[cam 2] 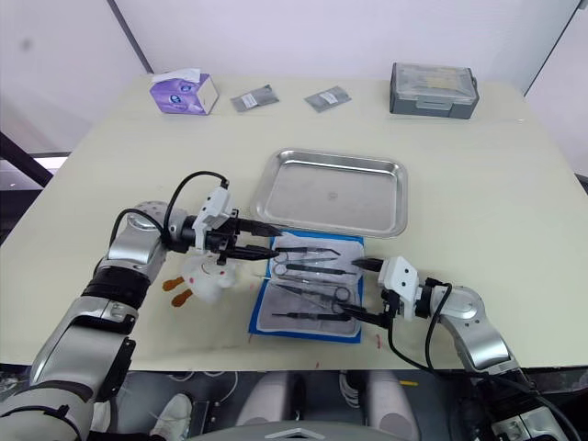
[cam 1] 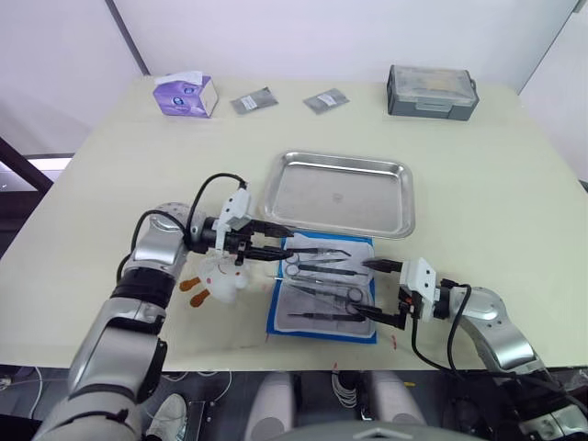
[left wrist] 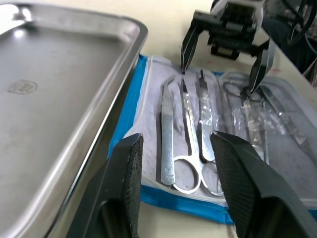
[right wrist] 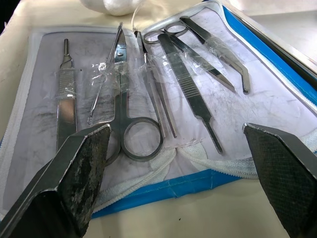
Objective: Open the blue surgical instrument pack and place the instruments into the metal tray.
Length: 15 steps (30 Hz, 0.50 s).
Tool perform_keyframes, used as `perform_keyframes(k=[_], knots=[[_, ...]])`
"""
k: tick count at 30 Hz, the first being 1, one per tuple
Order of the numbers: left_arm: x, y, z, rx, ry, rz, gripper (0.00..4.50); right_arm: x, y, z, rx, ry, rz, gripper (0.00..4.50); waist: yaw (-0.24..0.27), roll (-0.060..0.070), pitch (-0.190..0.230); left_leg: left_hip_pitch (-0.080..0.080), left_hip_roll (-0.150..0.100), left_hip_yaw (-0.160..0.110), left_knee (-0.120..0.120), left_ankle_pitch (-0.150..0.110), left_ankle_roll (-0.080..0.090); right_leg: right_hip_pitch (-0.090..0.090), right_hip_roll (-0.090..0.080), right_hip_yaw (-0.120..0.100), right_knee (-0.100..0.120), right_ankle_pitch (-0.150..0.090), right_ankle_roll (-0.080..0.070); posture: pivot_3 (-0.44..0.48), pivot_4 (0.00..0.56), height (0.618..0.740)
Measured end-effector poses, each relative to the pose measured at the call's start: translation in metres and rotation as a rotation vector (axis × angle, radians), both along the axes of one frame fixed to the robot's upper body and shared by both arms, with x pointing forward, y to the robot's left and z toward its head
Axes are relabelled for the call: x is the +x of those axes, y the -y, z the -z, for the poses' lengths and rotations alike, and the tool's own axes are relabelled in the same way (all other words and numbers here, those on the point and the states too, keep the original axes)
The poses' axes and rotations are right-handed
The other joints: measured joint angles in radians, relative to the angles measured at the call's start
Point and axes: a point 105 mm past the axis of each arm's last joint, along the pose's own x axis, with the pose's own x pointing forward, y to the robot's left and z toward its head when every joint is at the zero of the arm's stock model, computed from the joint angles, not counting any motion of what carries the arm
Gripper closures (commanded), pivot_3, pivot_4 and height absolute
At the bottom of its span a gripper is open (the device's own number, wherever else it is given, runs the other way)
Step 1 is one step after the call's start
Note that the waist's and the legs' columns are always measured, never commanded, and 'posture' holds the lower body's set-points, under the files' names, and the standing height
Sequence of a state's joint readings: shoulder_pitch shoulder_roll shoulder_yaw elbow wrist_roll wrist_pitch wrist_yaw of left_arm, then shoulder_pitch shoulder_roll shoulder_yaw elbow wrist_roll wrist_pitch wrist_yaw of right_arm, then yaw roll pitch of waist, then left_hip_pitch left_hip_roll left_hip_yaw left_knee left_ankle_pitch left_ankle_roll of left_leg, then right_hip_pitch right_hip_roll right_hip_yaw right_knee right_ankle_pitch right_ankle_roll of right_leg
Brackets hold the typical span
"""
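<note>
Left eye view shows the blue surgical instrument pack (cam 1: pixel 323 288) lying unfolded just beside the empty metal tray (cam 1: pixel 339 193), both the left gripper (cam 1: pixel 278 242) and right gripper (cam 1: pixel 376 289) spread at its ends, so pinching one of the instruments (cam 1: pixel 317 269) by its shank should lift it cleanly.

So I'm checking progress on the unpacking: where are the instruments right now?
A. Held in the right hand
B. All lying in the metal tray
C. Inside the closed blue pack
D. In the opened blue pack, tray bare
D: the blue surgical instrument pack lies open with the instruments in its clear-pocketed lining, the metal tray holds none, and both the left hand and right hand are open, gripping nothing.
</note>
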<state>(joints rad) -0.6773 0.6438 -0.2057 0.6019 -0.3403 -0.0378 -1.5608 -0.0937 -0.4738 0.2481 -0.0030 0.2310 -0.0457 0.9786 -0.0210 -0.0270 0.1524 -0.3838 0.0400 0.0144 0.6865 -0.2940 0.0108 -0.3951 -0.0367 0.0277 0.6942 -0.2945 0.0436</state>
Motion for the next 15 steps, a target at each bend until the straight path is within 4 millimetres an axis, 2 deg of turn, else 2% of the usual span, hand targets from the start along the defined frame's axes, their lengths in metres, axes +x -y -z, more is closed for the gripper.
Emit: perform_keyframes(k=[6,15], knots=[[0.004,0.011,0.004,0.016,0.054,0.035,1.97,0.0,-0.001,0.0,0.0,-0.001,-0.001,0.0,-0.001,0.0,0.0,0.0,0.0,0.0,0.0,0.0,0.0,0.0,0.0,0.0,0.0,0.0,0.0,0.0,0.15,0.74],[0.009,0.014,0.01,0.049,0.055,0.038,1.97,0.0,-0.001,0.001,0.0,-0.002,-0.002,0.0,-0.003,0.0,0.0,0.0,0.0,0.0,0.0,0.0,0.0,0.0,0.0,0.0,0.0,0.0,0.0,0.0,0.15,0.74]])
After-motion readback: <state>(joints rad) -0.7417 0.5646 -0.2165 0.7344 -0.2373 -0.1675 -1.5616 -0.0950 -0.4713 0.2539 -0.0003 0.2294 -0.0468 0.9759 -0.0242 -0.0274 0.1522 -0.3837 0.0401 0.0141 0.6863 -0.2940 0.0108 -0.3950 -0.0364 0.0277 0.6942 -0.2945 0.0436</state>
